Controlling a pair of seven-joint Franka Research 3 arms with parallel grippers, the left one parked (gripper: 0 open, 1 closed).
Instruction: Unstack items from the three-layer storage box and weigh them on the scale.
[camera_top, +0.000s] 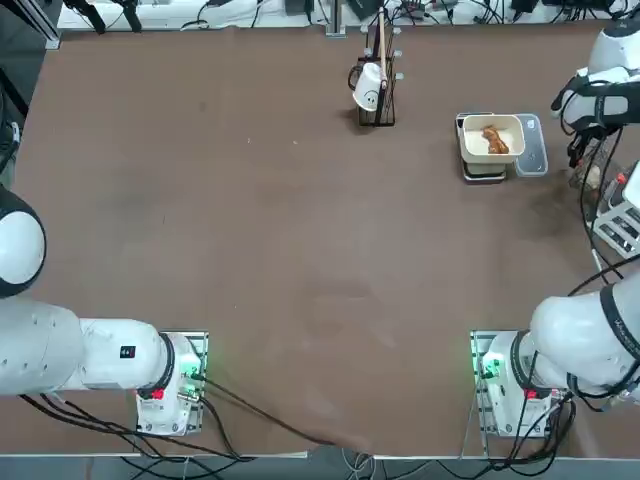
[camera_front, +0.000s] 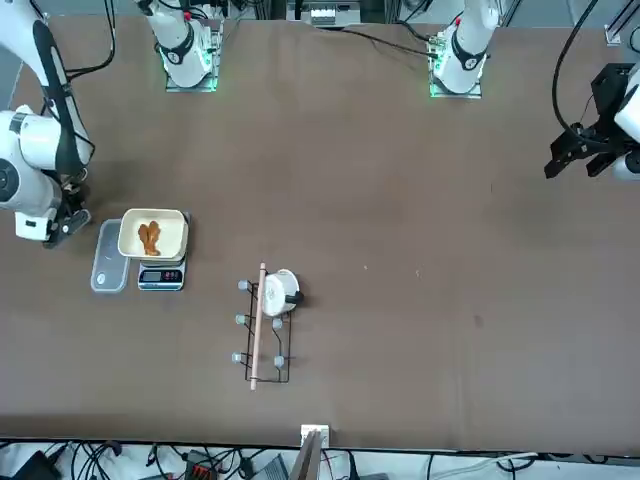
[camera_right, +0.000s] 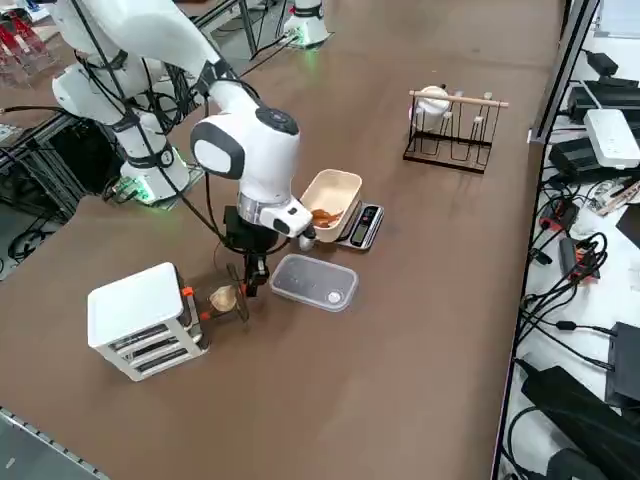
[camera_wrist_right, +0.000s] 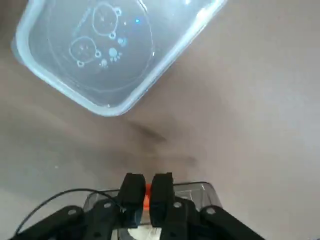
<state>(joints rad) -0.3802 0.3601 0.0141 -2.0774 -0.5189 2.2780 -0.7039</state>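
The right gripper (camera_wrist_right: 146, 192) has its jaws pinched on the small orange tab (camera_wrist_right: 146, 190) of a clear drawer (camera_wrist_right: 200, 189), and the side view shows why: that drawer (camera_right: 226, 299) is drawn out of the white storage box (camera_right: 140, 318), which stands near the worktop's (camera_right: 420, 300) edge, so the tan bread piece (camera_right: 222, 298) lying in it is open to reach from above. The tab is the only narrow part of the drawer, hence the almost-shut grip low by the box instead of a grasp round the whole tray. The gripper (camera_right: 247, 283) hangs at a slant between the box and a clear lid (camera_right: 312, 281) that lies flat just beside the scale (camera_right: 362, 225); the lid seems to have been set there simply to keep it off the bowl. The cream bowl (camera_right: 330, 200) sits on the scale so that loose food can be weighed without rolling off, and one brown piece (camera_top: 494, 140) already lies in it. The task looks partly done: one item weighed, another exposed in the drawer, and the box's other slatted layers shut. A wire rack (camera_top: 378, 88) with a white cup (camera_top: 368, 86) stands well apart, uninvolved.
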